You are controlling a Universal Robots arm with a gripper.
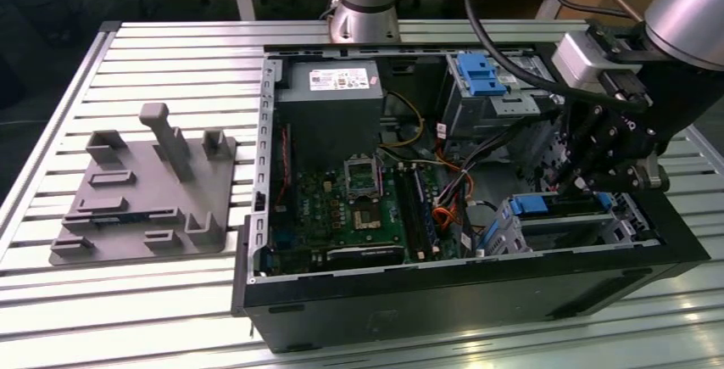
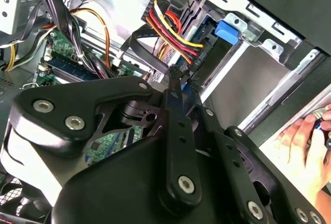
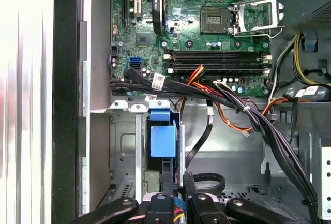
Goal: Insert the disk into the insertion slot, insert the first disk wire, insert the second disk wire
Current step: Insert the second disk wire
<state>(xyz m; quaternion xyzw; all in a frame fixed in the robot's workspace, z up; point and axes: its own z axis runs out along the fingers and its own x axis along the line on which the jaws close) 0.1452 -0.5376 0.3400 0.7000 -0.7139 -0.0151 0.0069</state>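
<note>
The disk's blue carrier (image 1: 554,206) sits inside the silver insertion slot (image 1: 616,226) at the case's corner, toward the exterior view's right. My gripper (image 1: 577,186) hangs just above the disk's inner end. In the first wrist view the gripper (image 3: 177,178) is beside the blue carrier (image 3: 163,141), its fingers close together. In the second wrist view the gripper (image 2: 178,76) looks shut on the end of a flat black disk wire (image 2: 138,39). A red, yellow and orange wire bundle (image 2: 173,30) runs to the disk's end near the blue tab (image 2: 230,30).
The motherboard (image 1: 362,208) fills the case floor, with loose cable bundles (image 3: 258,120) between it and the bays. A taller grey cage with a blue latch (image 1: 481,74) stands at the back. A grey fixture plate (image 1: 142,195) lies on the exterior view's left. A person's hand (image 2: 305,136) is outside the case.
</note>
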